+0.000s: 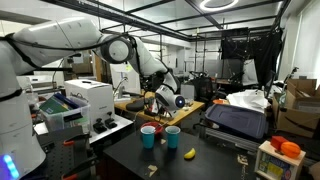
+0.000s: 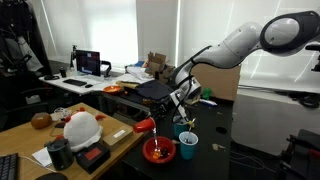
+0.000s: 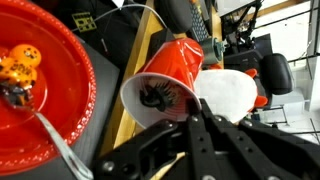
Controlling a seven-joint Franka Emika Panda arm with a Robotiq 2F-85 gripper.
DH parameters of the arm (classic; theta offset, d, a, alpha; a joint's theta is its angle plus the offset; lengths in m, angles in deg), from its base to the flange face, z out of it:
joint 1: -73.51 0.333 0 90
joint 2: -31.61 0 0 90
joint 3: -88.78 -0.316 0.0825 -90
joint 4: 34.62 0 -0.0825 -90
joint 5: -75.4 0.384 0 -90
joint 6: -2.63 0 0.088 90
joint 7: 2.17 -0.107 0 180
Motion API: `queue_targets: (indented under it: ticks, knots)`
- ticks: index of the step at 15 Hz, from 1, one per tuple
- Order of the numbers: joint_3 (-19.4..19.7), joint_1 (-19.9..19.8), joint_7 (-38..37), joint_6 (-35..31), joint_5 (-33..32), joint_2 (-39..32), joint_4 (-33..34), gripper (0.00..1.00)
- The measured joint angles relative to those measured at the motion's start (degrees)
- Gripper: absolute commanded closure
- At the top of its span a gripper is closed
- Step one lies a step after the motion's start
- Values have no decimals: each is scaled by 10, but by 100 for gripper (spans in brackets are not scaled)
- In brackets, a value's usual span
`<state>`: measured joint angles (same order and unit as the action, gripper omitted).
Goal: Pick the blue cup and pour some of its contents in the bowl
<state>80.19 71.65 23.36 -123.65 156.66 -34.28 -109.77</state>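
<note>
Although the jaws of the gripper (image 3: 195,118) look clamped on a tilted red cup (image 3: 172,72), the blue cup (image 2: 188,147) stands upright at lower centre, just right of the bowl (image 2: 165,157): probably light, thin-walled, crushable, best pinched gently mid-wall.

On table (image 2: 212,165): bowl (image 2: 158,150), upright cup (image 2: 188,146) just beside it. By bowl's rim, raised off table: tilted cup (image 3: 168,72). In bowl: utensil (image 3: 55,140), small items (image 3: 20,68).
</note>
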Motion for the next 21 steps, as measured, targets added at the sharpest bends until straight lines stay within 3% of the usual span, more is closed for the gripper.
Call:
queue_targets:
  ticks: [5, 10, 16, 21]
  knots:
    - [-19, 12, 167, -144, 137, 50, -70, 99]
    - [-14, 29, 341, -175, 321, 93, -109, 99]
    - [62, 86, 568, -175, 575, 141, -145, 99]
    - [129, 126, 655, -177, 680, 165, -167, 99]
